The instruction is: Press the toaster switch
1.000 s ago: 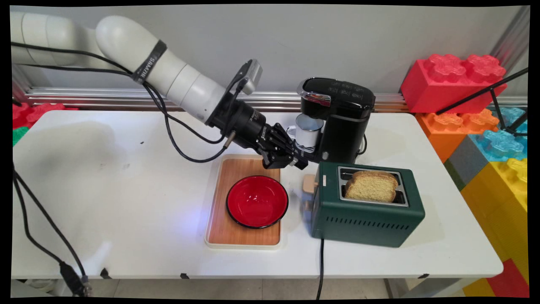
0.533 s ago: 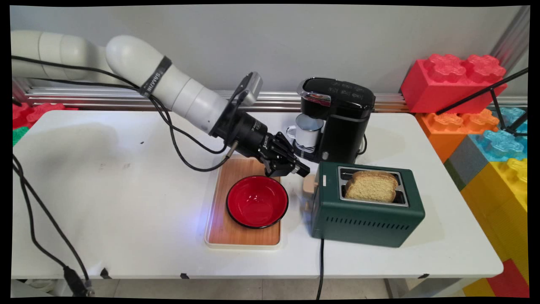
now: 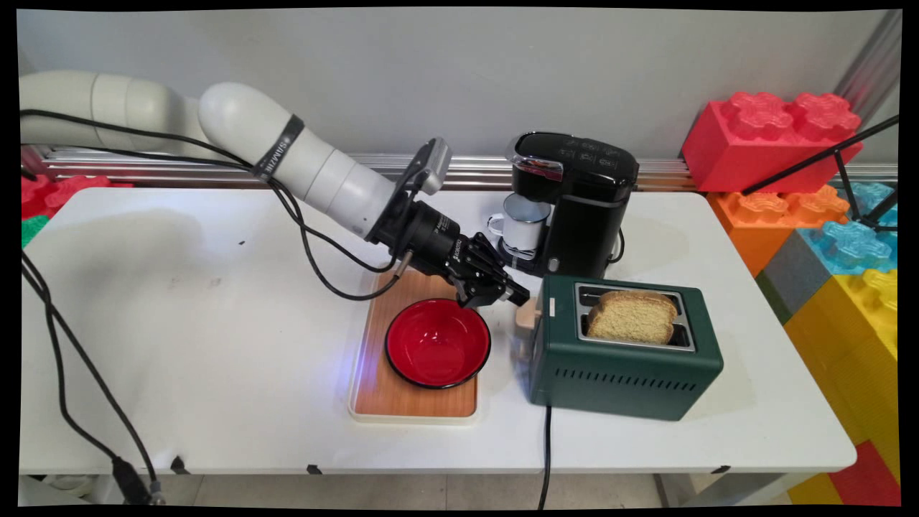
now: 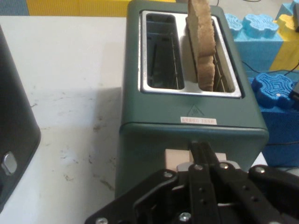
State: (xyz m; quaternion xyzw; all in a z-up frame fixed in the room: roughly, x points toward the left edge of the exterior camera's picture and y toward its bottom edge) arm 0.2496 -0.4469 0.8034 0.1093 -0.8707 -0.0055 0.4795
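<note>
Fingers pressed together, the gripper (image 3: pixel 518 294) has dropped lower, its tip now at the green toaster's (image 3: pixel 624 359) beige lever (image 4: pixel 180 157).

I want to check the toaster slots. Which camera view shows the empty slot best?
The hand view: it looks down into the toaster, so the empty slot lies open beside the bread slice. In the main view the toaster is seen from the side, and the bread hides most of that slot.

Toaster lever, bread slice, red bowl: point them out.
toaster lever (image 3: pixel 526 314), main view, the beige knob on the toaster's left end.
bread slice (image 4: pixel 202 42), hand view, its crust edge standing in the right slot.
red bowl (image 3: pixel 437 344), main view, its inner bottom.
</note>
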